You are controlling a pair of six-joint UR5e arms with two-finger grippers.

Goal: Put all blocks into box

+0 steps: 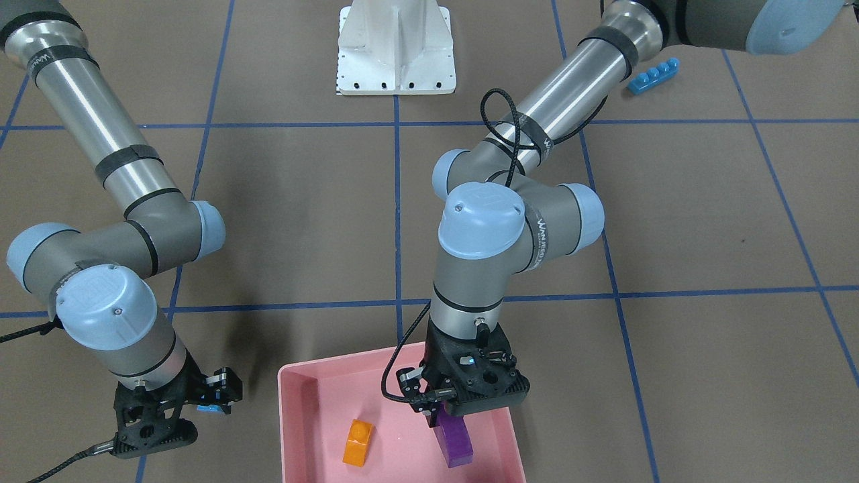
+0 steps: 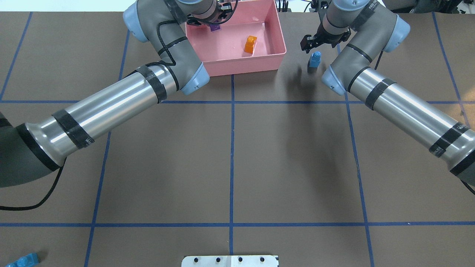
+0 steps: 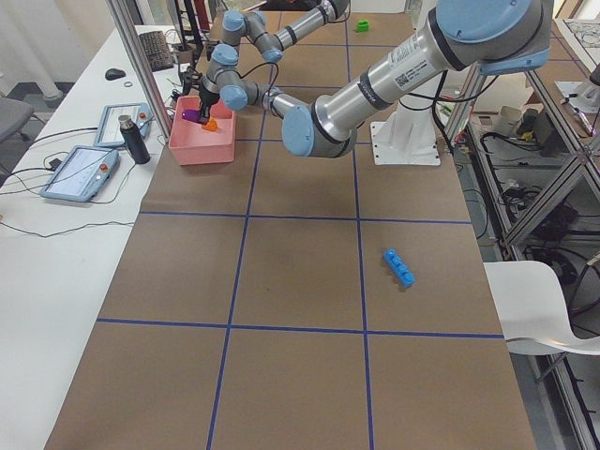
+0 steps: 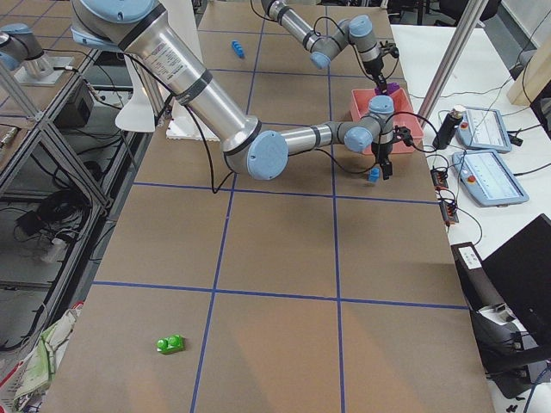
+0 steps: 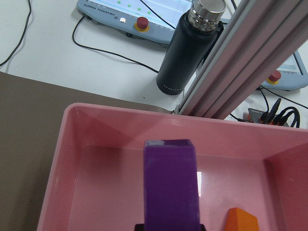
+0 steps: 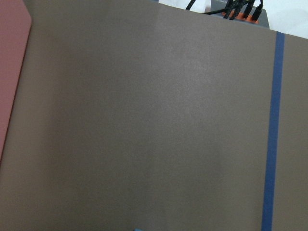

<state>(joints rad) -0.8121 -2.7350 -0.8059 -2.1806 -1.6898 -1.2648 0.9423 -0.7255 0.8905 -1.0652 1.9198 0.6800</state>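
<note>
My left gripper (image 1: pixel 439 412) is shut on the long purple brick (image 1: pixel 453 439) and holds it upright inside the pink box (image 1: pixel 290 416); the brick shows in the lower middle of the left wrist view (image 5: pixel 171 187). The orange brick (image 2: pixel 250 44) lies on the box floor. My right gripper (image 1: pixel 213 401) is open above the small blue brick (image 2: pixel 315 58), which stands on the table just beside the box. The long blue brick (image 1: pixel 653 75) lies far off near the robot's left side. The green brick (image 4: pixel 170 344) lies far down the table on the right arm's side.
The white robot base (image 1: pixel 396 50) stands at the table's near edge. Beyond the box, off the table, stand a black bottle (image 5: pixel 187 53), an aluminium post (image 5: pixel 240 62) and pendant tablets (image 3: pixel 80 173). Blue tape lines grid the brown table.
</note>
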